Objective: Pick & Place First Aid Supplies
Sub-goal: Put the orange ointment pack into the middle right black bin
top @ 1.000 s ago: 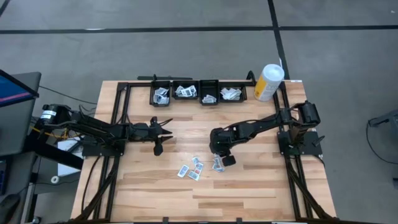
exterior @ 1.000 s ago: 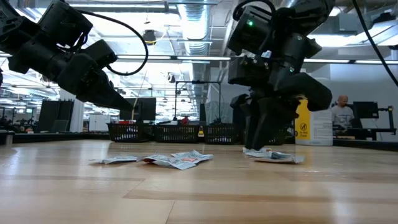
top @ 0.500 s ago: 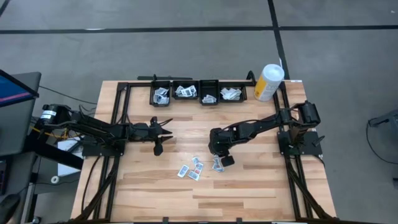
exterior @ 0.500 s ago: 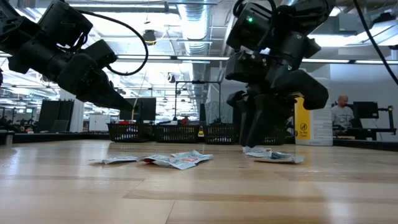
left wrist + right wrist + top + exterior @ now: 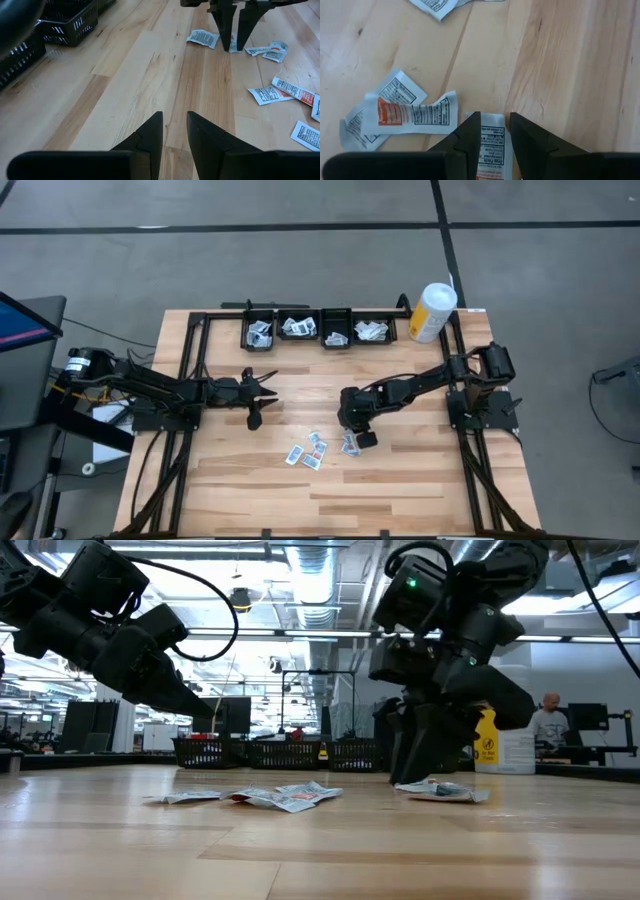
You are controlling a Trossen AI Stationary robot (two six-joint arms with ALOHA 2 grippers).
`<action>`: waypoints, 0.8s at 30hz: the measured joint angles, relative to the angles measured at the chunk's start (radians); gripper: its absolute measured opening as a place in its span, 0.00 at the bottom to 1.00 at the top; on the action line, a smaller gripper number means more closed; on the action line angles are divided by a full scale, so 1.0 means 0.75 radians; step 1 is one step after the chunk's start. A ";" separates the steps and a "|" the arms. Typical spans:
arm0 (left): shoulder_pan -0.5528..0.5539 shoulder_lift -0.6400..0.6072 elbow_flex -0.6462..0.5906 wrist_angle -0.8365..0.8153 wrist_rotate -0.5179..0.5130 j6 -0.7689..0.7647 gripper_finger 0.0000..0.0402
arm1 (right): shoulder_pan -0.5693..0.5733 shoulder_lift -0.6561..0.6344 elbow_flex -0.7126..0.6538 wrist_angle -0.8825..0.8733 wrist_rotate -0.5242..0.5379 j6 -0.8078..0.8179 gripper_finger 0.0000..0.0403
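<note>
Partway through. Bins (image 5: 318,330) beyond both tools already hold packets; several packets (image 5: 307,451) lie loose on the desk (image 5: 400,490). Right tool (image 5: 494,132) down over one packet (image 5: 491,145), fingers slightly apart astride it, not clamped. Left tool (image 5: 174,131) waits aside, fingers slightly apart, empty.

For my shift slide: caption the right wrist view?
Right gripper jaws straddling a white printed packet on the wooden table.

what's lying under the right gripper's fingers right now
A white packet with printed text and an orange strip lies flat on the wooden table, between the right gripper fingers. Its lower part is covered.
</note>
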 joint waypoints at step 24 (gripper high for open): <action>0.000 0.000 0.000 0.000 0.000 0.000 0.22 | -0.002 -0.001 -0.016 0.029 0.000 -0.008 0.01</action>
